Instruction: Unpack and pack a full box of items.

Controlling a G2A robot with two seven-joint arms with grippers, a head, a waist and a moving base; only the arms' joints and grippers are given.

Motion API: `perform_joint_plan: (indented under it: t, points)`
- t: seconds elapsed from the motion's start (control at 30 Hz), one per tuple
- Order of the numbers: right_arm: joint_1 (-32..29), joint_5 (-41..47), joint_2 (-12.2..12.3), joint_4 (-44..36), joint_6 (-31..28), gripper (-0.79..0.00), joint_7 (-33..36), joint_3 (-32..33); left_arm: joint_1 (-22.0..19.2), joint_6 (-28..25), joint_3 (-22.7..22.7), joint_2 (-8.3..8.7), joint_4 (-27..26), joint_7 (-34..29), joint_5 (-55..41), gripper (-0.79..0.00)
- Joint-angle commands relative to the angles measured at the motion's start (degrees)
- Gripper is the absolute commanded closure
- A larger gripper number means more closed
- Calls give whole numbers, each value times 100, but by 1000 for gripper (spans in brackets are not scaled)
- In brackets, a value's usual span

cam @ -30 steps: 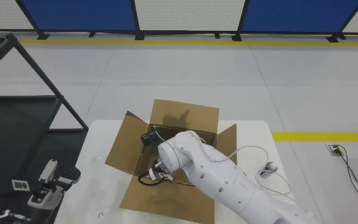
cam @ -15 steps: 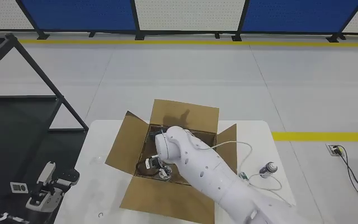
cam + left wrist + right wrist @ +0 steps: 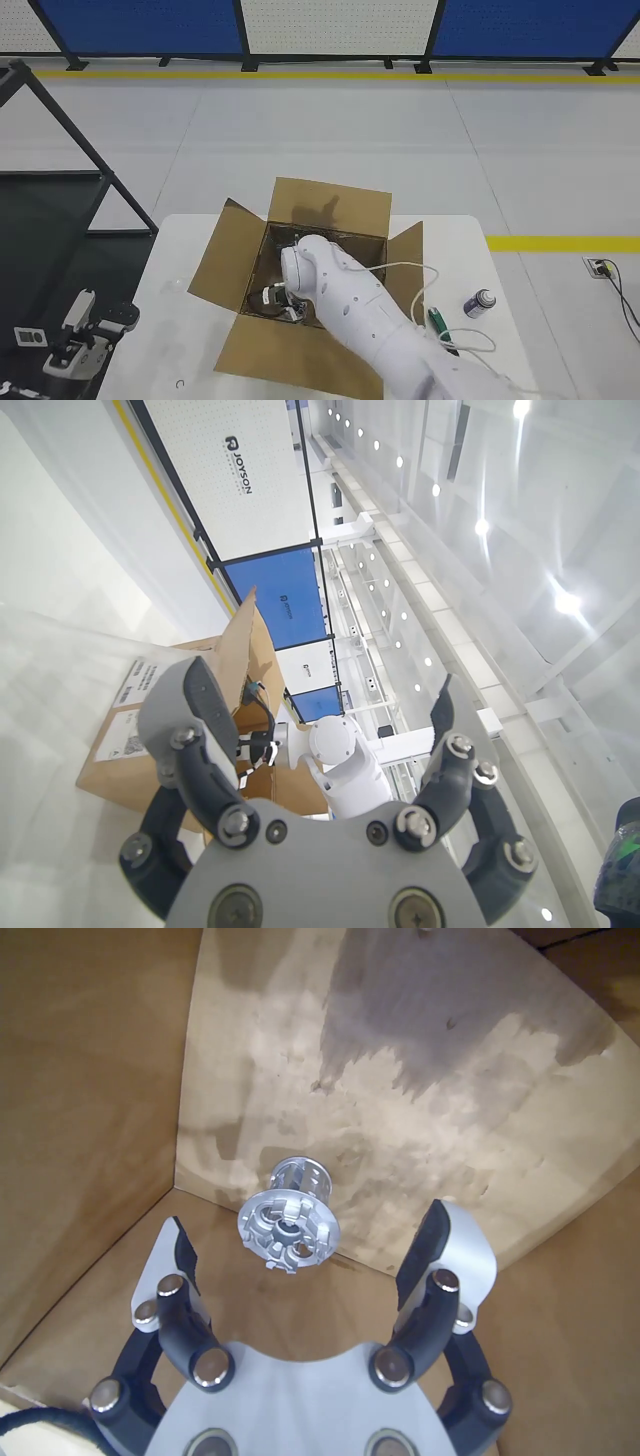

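Black-padded and spread wide, the left gripper is hanging just off the left edge of the white table, gripping nothing and playing no part in the work at hand.

Toward the middle of the table, the cardboard box is sitting with all four flaps folded outward. The right arm is plunging down into it from the near side and is covering much of the floor in the top view.

Deep inside, the right gripper is hovering low with its fingers apart and nothing between them. A silver metal part, a flanged casting, is lying on the box floor at the foot of a wall, near a corner. It is lined up between the open fingers but sitting just beyond them, untouched.

Further right, a small spray can is lying on the table outside the box, apart from it.

Judging by this, the unpacking is well under way: at least the can is already out, while the metal part is waiting to be lifted. Whether other items are sitting under the arm cannot be told. The whole repacking half appears to be lying ahead.
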Motion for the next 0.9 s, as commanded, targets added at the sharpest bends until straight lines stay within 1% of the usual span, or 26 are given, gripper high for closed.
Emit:
perform_joint_plan:
  t: [0.0, 0.1, 0.13, 0.2, 0.23, 0.27, 0.3, 0.33, 0.37, 0.47, 0.5, 0.57, 0.67, 0.7, 0.87]
  points:
    - [-2, 23, -43, 116, -47, -785, -41, 14, 2, 1, 1, 1, -1, 11, 9, -785]
    - [4, 48, -110, 287, -110, -785, -99, 38, 7, 0, 6, 2, -4, 25, 20, -785]
    - [12, 52, -129, 334, -128, -748, -118, 46, 8, -1, 7, 3, -4, 33, 27, -785]
    - [28, 64, -164, 423, -158, -554, -140, 66, 10, -3, 12, 3, -5, 44, 27, -785]
    - [33, 72, -179, 465, -188, -489, -141, 76, 11, -4, 15, 3, -5, 53, 23, -785]
    - [40, 87, -192, 507, -222, -459, -135, 91, 13, -6, 18, 3, -5, 57, 24, -785]
    - [47, 98, -203, 552, -251, -462, -141, 104, 15, -7, 18, 3, -3, 65, 32, -785]
    - [50, 100, -213, 586, -284, -385, -151, 113, 15, -10, 21, 3, 1, 74, 34, -785]
    - [52, 101, -224, 617, -303, -345, -165, 123, 15, -13, 24, 3, 5, 84, 31, -785]
    - [62, 115, -249, 705, -345, -259, -192, 157, 5, -28, 29, 3, 36, 115, 50, -785]
    - [66, 133, -254, 734, -367, -243, -197, 175, 1, -29, 32, 4, 42, 120, 49, -785]
    - [77, 161, -261, 779, -419, -160, -213, 209, -2, -31, 36, 4, 46, 129, 45, -785]
    - [87, 156, -268, 826, -490, -12, -208, 236, 0, -37, 41, 5, 50, 132, 47, -785]
    - [91, 158, -270, 832, -498, 0, -226, 248, 2, -33, 48, 6, 55, 131, 67, -785]
    - [137, 183, -264, 862, -519, 0, -392, 324, 0, -33, 110, 7, 48, 138, 132, -785]
